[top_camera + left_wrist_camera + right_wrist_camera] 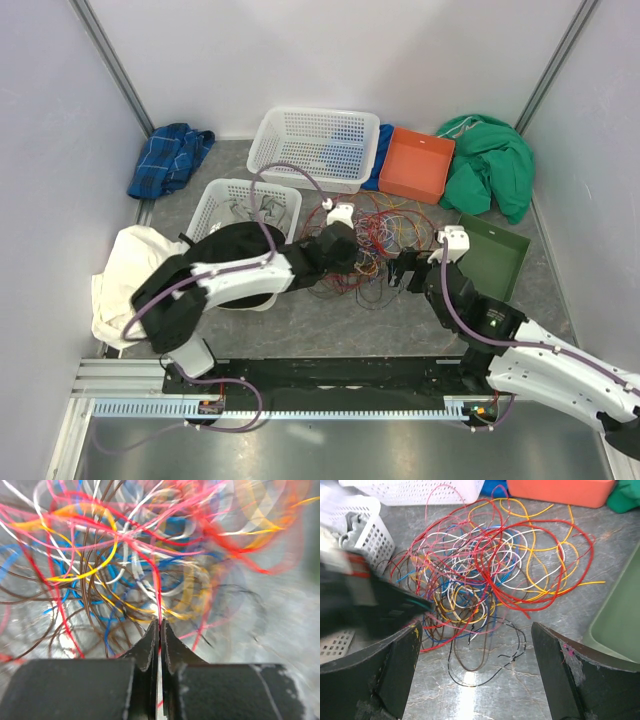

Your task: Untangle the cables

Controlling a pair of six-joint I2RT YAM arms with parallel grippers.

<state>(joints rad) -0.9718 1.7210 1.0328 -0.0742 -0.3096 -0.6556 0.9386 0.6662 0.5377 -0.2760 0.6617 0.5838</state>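
The cables (385, 235) lie as a loose tangle of red, orange, yellow, blue, white and brown wires on the grey table between the arms. My left gripper (347, 252) sits at the tangle's left side. In the left wrist view its jaws (160, 626) are shut on a thin red wire (157, 587) that runs up into the tangle (125, 555). My right gripper (405, 272) is at the tangle's near right edge. In the right wrist view it (477, 652) is wide open and empty, just short of the tangle (490, 570), above a thin black wire (517, 652).
A small white basket (222, 196) stands left of the tangle and a larger white basket (315, 145) behind it. An orange bin (415, 165) and a green cloth (490, 160) are at the back right, and a green bin (495, 255) at the right. Blue cloth (170, 155), white cloth (125, 275).
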